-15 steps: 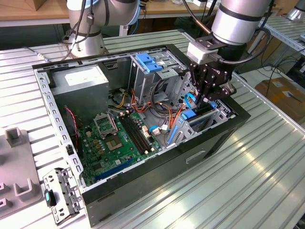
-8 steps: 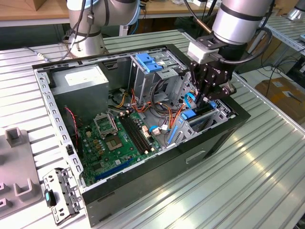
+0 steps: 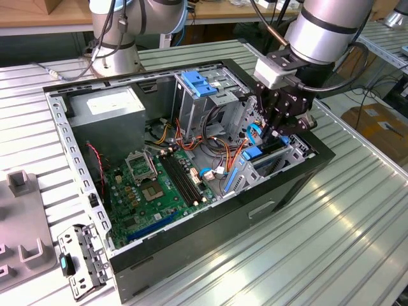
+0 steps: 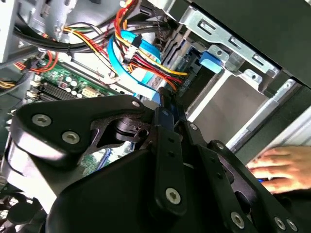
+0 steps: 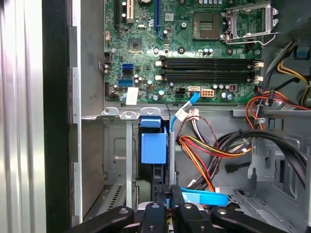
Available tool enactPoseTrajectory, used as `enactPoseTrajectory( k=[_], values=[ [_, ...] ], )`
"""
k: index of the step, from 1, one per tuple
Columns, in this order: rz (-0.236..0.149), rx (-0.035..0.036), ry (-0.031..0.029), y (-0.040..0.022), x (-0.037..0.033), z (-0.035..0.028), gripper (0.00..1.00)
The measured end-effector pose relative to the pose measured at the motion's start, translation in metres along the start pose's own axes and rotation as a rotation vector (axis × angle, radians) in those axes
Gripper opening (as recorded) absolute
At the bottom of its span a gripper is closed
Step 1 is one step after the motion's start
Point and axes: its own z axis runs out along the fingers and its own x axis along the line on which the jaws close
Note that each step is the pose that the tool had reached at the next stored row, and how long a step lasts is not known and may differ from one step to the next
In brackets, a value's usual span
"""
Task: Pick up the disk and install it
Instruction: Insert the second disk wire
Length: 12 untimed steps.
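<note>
While the tool [image 3: 280, 131] hangs low in the open computer case [image 3: 290, 191], its narrow-set fingers [image 5: 167, 204] pinch an edge of the disk [image 5: 153, 145], which stands on edge in the metal bay directly below it. Orange and yellow cables [image 5: 204, 150] crowd just beside; I judge a tilted push could jam the blue rail or snag them.

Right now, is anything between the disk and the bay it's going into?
Nothing visible blocks it. The disk already stands edge-on in the drive bay by the gripper; the coloured cables run beside the bay, not across it.
</note>
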Motion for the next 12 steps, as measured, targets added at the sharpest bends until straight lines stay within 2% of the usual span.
enactPoseTrajectory(
  k=[1, 2, 7, 12],
  values=[
    [0.0, 0.0, -0.0081, 0.0, 0.0011, 0.0, 0.16],
    [0.0, 0.0, -0.0111, 0.0, 0.002, 0.0, 0.16],
    [0.0, 0.0, -0.0125, 0.0, 0.0081, 0.0, 0.16],
    [0.0, 0.0, -0.0135, 0.0, 0.01, 0.0002, 0.16]
  ],
)
